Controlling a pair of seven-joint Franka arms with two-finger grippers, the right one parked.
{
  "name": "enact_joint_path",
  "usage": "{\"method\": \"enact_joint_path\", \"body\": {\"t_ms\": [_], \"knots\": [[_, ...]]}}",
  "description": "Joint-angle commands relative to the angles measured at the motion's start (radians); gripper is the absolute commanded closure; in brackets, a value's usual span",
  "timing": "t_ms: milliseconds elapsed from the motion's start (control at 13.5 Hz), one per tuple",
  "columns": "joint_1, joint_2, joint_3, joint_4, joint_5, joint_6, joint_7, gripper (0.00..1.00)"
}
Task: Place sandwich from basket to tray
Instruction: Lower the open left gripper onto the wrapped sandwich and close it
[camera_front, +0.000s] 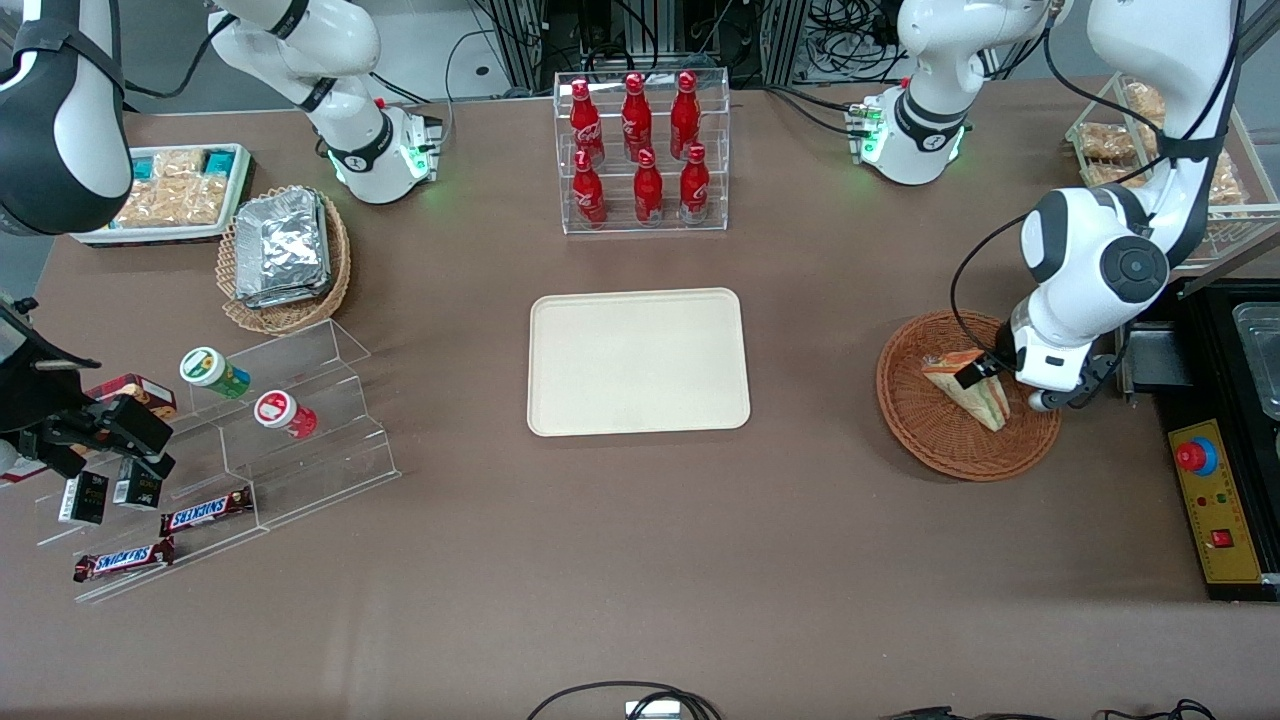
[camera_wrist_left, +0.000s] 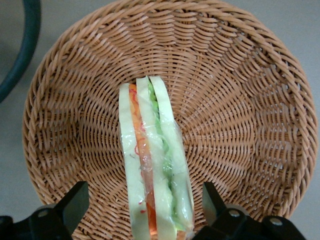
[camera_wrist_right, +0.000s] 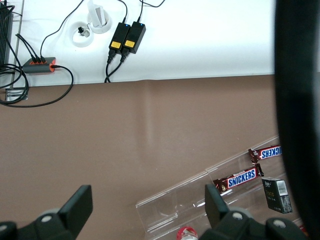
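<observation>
Brown table covering runs under everything I can see from the front view. On it the tray (camera_front: 638, 361) lies flat near the middle, well apart from the basket (camera_front: 925, 425), which sits toward the working arm's end. From here the sandwich (camera_front: 975, 392) shows only in part, resting in the basket with the arm's wrist housing covering its upper end.

My left wrist view fills that gap. It looks straight down into the basket (camera_wrist_left: 240, 90), and the sandwich (camera_wrist_left: 155, 165) stands on edge there, filling edge up, orange layer beside green. Its long axis runs from the basket's middle toward the camera, narrow end pointing away.

I note the gripper (camera_wrist_left: 146, 202) low over the basket with its fingers (camera_wrist_left: 75, 202) spread wide, one on each side of the sandwich and clear of it. Nothing is gripped.
</observation>
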Motion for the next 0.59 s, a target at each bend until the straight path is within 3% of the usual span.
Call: {"method": "enact_joint_path", "body": {"t_ms": [0,222,296,370,444,519], "knots": [[-0.001,0.026,-0.001,-0.005,-0.001,0.033,-0.028,0.0],[-0.001,0.055,-0.001,-0.003,-0.001,0.062,-0.051,0.0],[-0.001,0.06,-0.001,-0.003,-0.001,0.066,-0.063,0.09],[-0.001,0.06,0.0,-0.003,-0.001,0.066,-0.071,0.45],[-0.001,0.061,0.001,-0.002,-0.001,0.066,-0.073,0.75],[-0.001,0.072,0.001,0.001,0.001,0.066,-0.073,0.96]]}}
